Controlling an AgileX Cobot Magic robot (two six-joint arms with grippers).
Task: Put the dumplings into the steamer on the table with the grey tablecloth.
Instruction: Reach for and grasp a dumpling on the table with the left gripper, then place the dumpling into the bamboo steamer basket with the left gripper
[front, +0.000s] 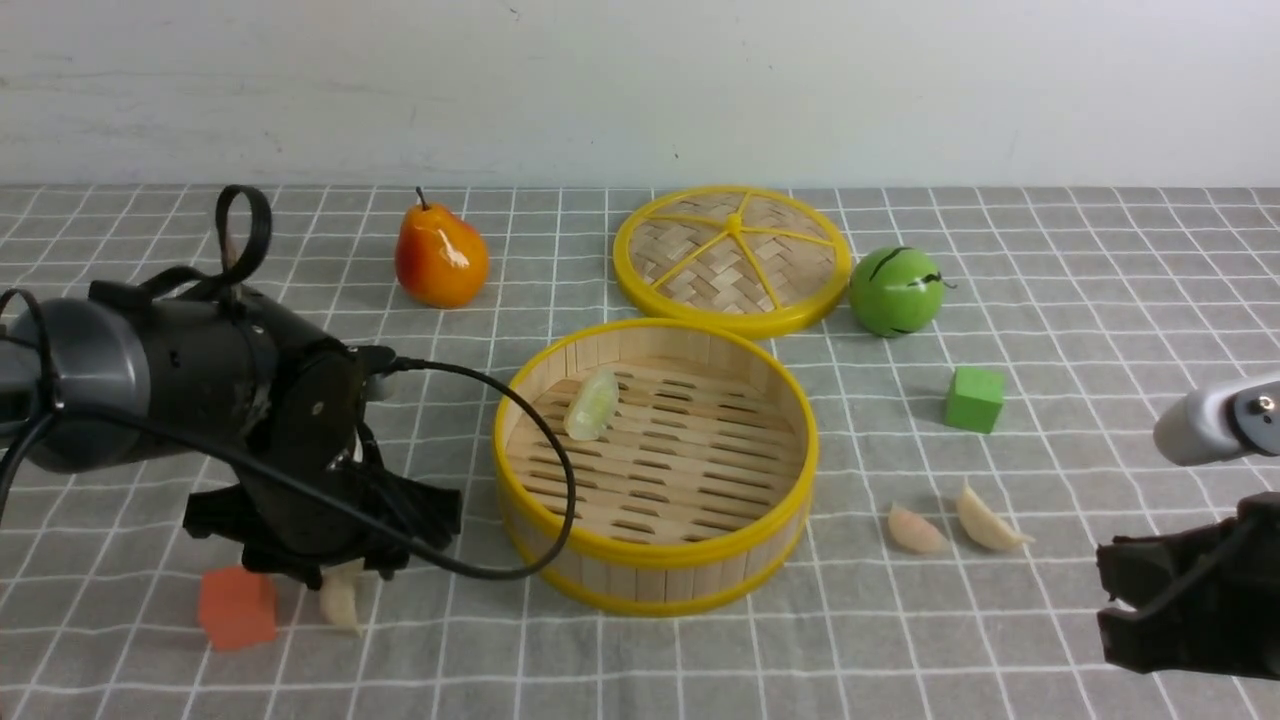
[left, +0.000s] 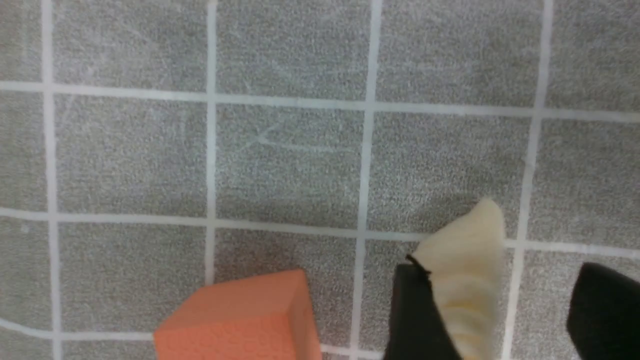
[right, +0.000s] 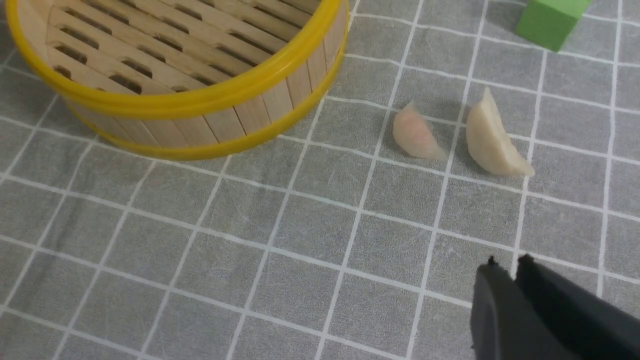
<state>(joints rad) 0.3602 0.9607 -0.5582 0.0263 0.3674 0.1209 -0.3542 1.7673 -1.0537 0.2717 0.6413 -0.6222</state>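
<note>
Your left gripper (left: 500, 280) stands spread around a cream-white crescent dumpling (left: 467, 260) near the grey gridded tablecloth's (front: 700, 660) front-left corner. Your right gripper (right: 507, 265) is clenched. A pale green dumpling (front: 592, 404) lies inside the round bamboo steamer (front: 655, 562).

Table (front: 1100, 240): wide, covered side to side by the grey tablecloth (front: 120, 680), thin white grid, slightly wrinkled.
Wall (front: 640, 90): plain off-white, faintly scuffed, rising behind the far edge.
Light: soft and even, with short, faint shadows.

Pear (front: 441, 258), lid (front: 732, 258), ball (front: 896, 291), green cube (front: 975, 399) and orange cube (front: 237, 607).
</note>
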